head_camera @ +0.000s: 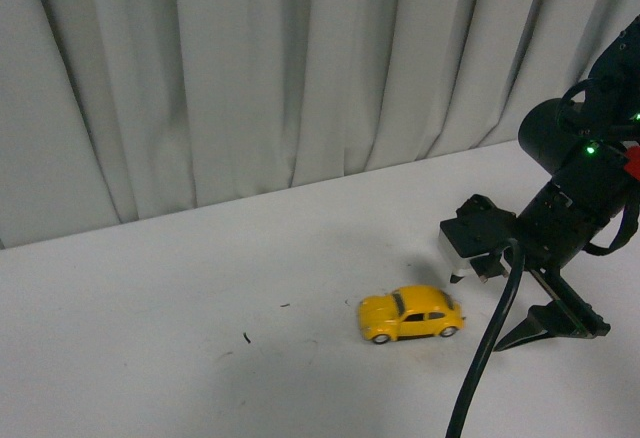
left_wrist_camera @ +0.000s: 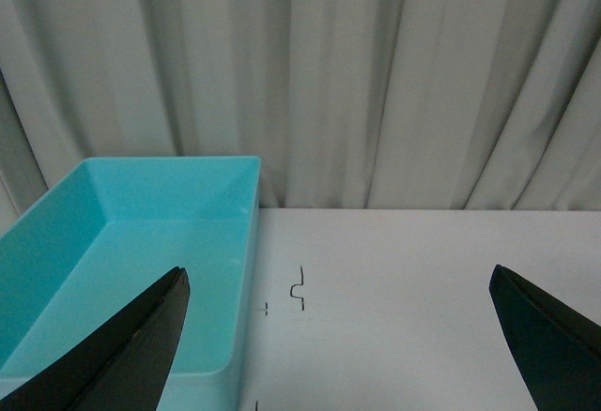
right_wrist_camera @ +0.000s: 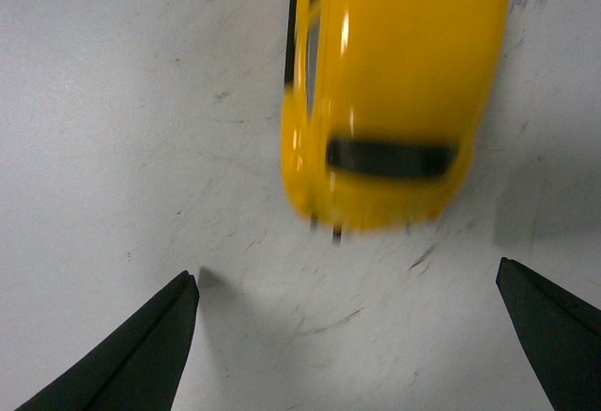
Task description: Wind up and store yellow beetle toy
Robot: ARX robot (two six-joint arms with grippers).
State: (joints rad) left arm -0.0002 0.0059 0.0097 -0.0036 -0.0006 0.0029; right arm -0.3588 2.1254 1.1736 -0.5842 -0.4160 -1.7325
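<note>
The yellow beetle toy [head_camera: 410, 314] stands on its wheels on the white table [head_camera: 150, 328], right of centre. My right gripper [head_camera: 487, 308] is open and empty, low over the table just right of the toy. In the right wrist view the toy [right_wrist_camera: 394, 92] lies just ahead of the open gripper [right_wrist_camera: 347, 336], outside its black fingers [right_wrist_camera: 141, 359], and is blurred. My left gripper [left_wrist_camera: 343, 336] is open and empty above the table. The left arm is out of the front view.
An empty teal bin [left_wrist_camera: 141, 242] stands on the table beside the left gripper, near the curtain [left_wrist_camera: 376, 73]. The grey curtain [head_camera: 250, 78] runs along the table's far edge. Small dark marks [left_wrist_camera: 300, 287] dot the tabletop.
</note>
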